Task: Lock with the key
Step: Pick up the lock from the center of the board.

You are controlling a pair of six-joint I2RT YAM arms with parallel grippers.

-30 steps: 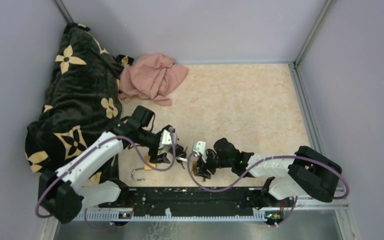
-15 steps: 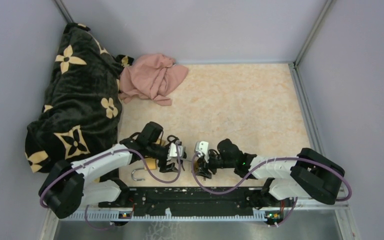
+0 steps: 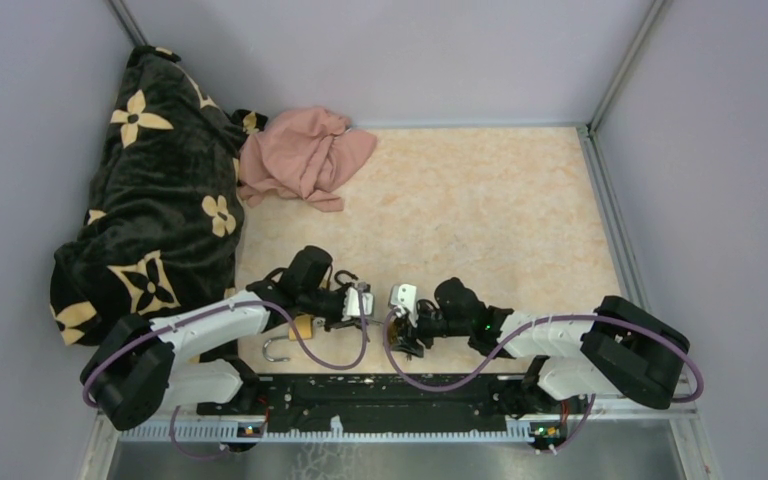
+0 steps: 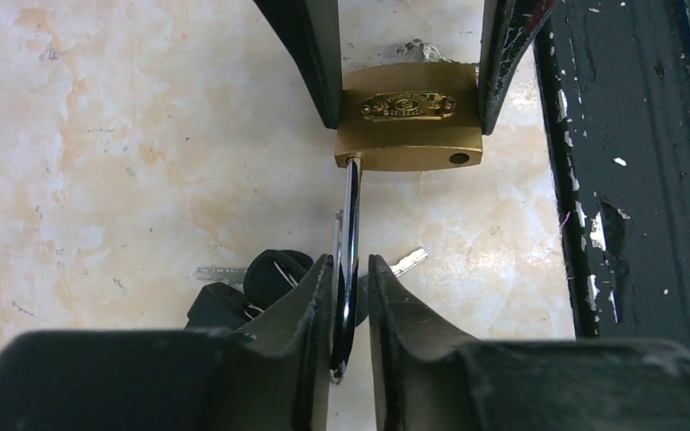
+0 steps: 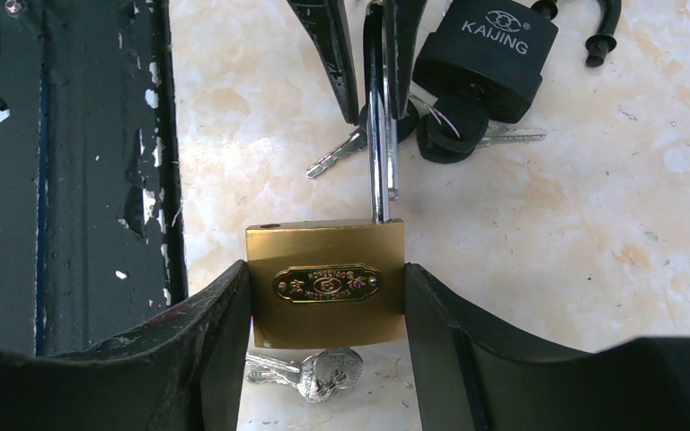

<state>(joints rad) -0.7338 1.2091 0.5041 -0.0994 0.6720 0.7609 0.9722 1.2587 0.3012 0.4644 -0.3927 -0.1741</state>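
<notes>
My right gripper (image 5: 326,269) is shut on the body of a brass padlock (image 5: 323,314), one finger on each side. Its silver shackle (image 5: 375,135) stands open and points toward my left gripper (image 4: 350,269), whose fingers are closed on the shackle (image 4: 350,215). A bunch of silver keys (image 5: 323,373) lies at the padlock's underside; whether a key sits in the keyhole I cannot tell. In the top view the two grippers, left (image 3: 360,303) and right (image 3: 400,305), face each other near the front edge.
A black padlock (image 5: 485,54) with black-headed keys (image 5: 445,135) lies just behind the shackle. Another padlock with an open silver hook (image 3: 278,348) lies under the left arm. The black base rail (image 3: 390,395) runs close by. A dark flowered blanket (image 3: 150,200) and pink cloth (image 3: 305,155) sit far left.
My left arm has swung down and to the right, and its fingers have closed from wide open onto the shackle. The right gripper has kept still with the padlock.
</notes>
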